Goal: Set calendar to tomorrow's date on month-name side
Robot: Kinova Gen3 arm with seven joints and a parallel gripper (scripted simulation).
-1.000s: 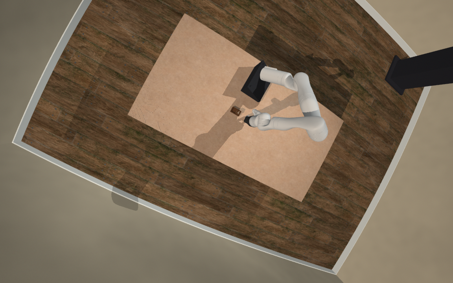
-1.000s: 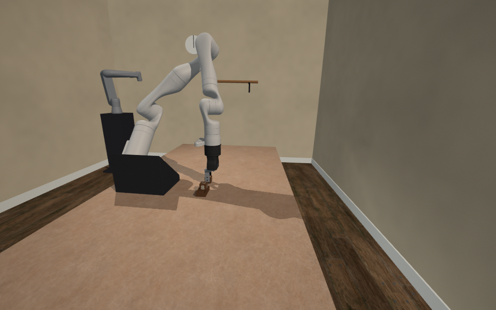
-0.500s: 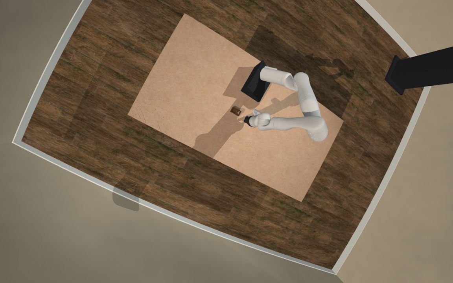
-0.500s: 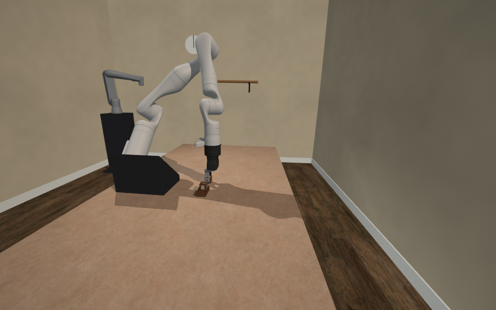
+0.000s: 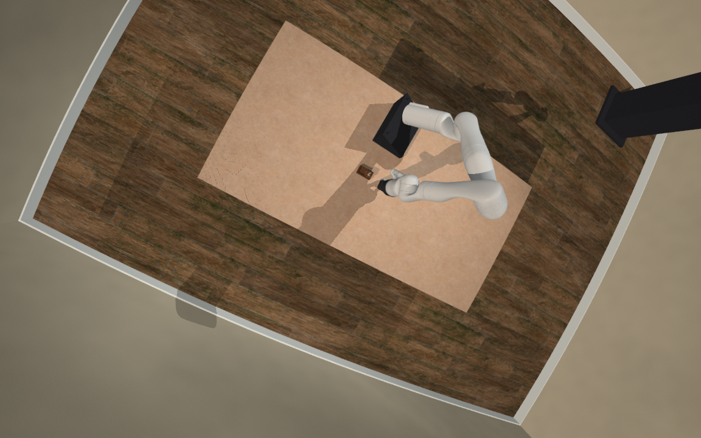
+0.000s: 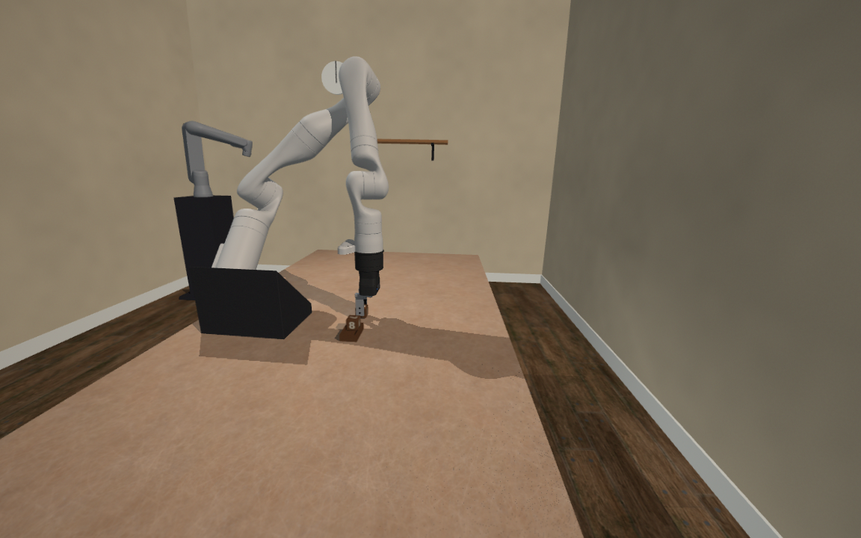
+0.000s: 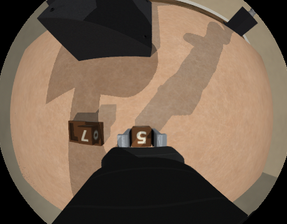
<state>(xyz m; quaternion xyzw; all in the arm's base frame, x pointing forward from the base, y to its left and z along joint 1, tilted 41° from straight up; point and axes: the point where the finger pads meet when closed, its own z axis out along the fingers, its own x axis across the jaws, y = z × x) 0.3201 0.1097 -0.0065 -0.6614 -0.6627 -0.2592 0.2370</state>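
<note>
The white arm's black two-finger gripper (image 7: 141, 140) points straight down, its grey fingers clamped on either side of a small brown wooden cube (image 7: 141, 135) whose visible face shows a white 5. It hangs low over the tan table top (image 6: 286, 428). Just to one side, on the table, sits the dark brown wooden tray (image 7: 71, 132) with the other brown cube (image 7: 84, 133), marked 7 in the wrist view, standing in it, apart from the held one.
</note>
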